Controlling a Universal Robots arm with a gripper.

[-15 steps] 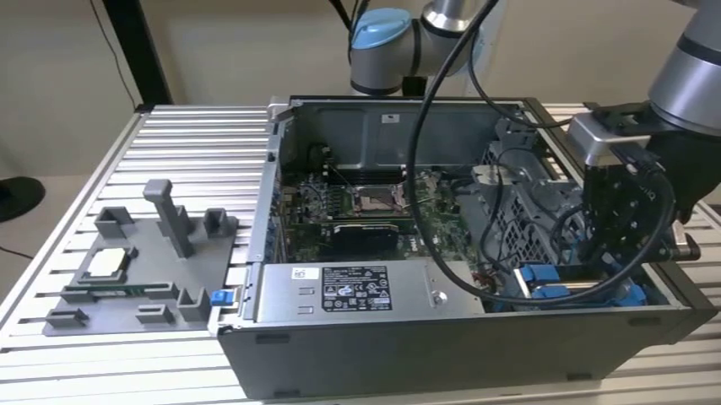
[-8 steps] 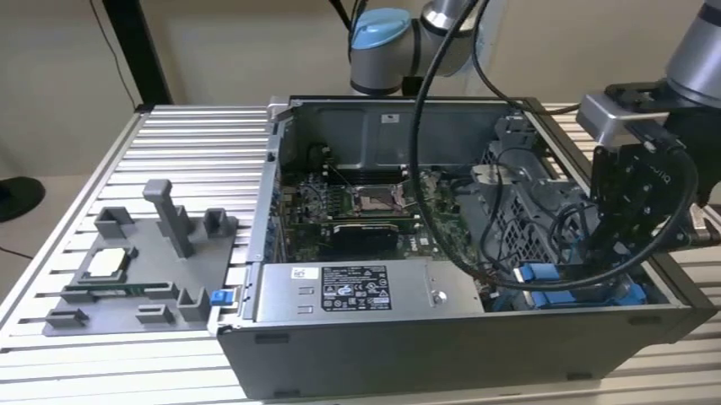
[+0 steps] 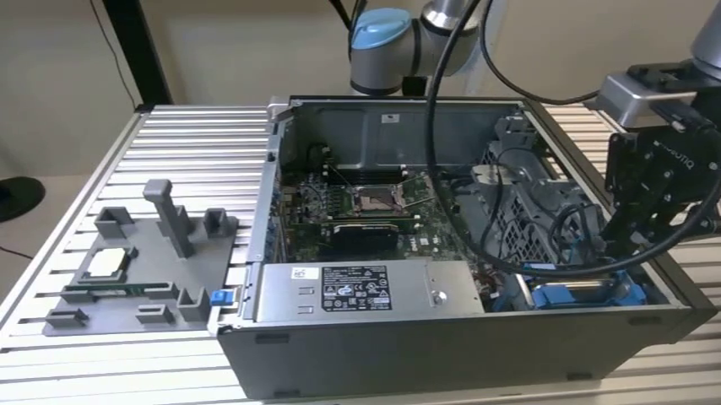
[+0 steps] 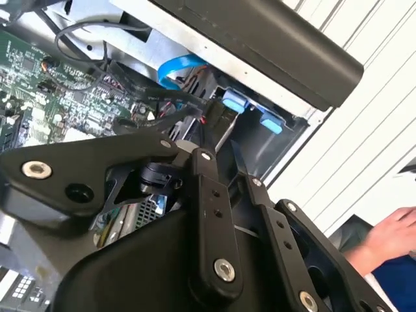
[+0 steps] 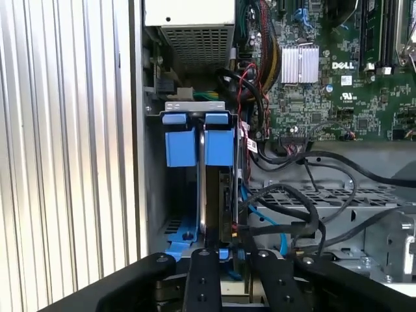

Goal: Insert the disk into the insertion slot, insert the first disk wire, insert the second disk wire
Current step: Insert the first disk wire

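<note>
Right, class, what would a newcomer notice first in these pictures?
The open computer case sits centre in the exterior view, green motherboard bare. At the exterior view's right the black gripper hangs at the insertion slot, whose bright blue tabs stand out in the first wrist view.

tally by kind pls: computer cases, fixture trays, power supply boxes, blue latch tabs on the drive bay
computer case: 1
grey fixture tray: 1
power-supply box: 1
blue latch tabs: 2
total: 5
</note>
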